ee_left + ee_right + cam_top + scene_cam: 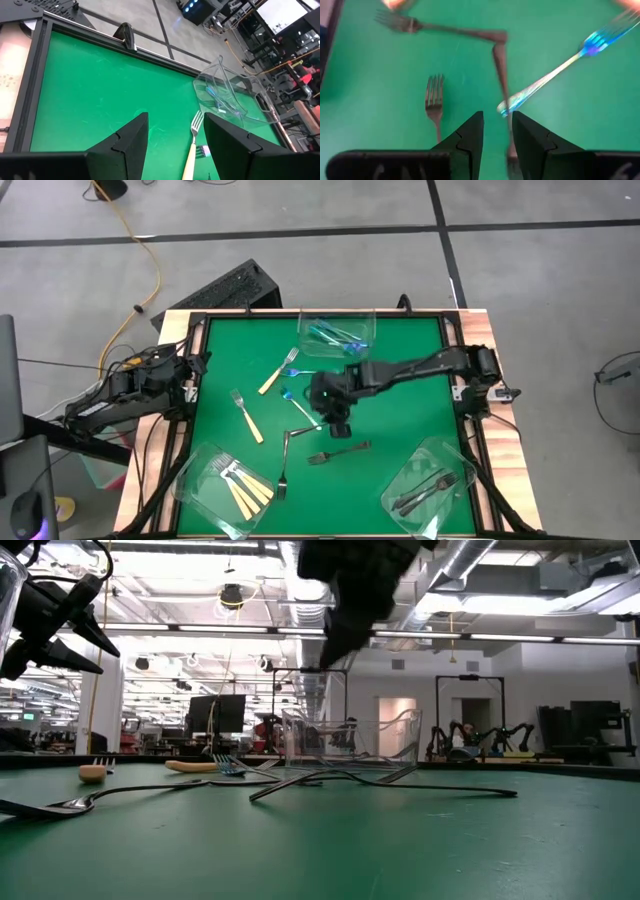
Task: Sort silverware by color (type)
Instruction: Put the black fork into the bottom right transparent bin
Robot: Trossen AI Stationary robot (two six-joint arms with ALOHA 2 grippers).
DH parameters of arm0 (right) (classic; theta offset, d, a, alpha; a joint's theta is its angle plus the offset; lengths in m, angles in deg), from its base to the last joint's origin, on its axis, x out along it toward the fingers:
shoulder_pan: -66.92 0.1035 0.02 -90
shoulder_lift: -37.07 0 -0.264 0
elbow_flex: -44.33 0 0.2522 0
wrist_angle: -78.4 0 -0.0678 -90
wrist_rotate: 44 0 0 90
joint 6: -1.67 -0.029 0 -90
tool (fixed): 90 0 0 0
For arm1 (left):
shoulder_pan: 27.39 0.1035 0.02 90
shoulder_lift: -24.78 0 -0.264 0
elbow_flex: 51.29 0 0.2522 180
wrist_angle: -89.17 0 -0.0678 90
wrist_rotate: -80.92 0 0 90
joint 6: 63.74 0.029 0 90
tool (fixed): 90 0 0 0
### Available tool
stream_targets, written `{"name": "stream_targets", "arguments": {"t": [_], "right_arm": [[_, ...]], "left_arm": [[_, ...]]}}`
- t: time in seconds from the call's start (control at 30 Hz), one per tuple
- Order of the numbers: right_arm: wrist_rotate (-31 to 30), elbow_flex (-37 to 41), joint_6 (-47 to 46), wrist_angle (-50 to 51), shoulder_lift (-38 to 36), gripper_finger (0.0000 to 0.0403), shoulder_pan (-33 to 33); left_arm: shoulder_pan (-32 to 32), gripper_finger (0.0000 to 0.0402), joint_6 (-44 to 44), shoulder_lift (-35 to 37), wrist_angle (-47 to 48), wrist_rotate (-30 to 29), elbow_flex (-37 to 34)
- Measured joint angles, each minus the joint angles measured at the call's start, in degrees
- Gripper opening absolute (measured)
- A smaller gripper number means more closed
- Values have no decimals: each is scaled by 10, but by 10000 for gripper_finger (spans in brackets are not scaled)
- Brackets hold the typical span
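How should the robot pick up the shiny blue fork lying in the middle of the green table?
Probably from straight above, pinching the blue fork across its thin handle, near the middle. It lies flat and alone there, while its handle end sits close to a dark grey fork, so the right gripper fingers have more room mid-handle.

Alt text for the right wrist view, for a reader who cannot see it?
The right gripper hangs empty, its two dark fingers slightly apart, over the handle end of a blue fork lying on the green table. Three dark grey pieces of silverware lie beside it, two meeting end to end at an angle.
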Motion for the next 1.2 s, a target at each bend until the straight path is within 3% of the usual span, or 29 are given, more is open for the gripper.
{"name": "stream_targets", "arguments": {"t": [0.33, 0.63, 1.0, 1.2], "right_arm": [[-71, 49, -87, -62, -1, 123, 55], [-99, 50, -70, -72, -1, 126, 79], [-103, 50, -69, -81, 10, 212, 114], [-105, 49, -93, -101, 56, 224, 145]], "left_arm": [[0, 176, 0, 0, 0, -1, 0], [0, 176, 10, 0, 0, 3, 0], [0, 176, 13, 0, 0, 3, 0], [0, 176, 13, 0, 0, 3, 0]]}}
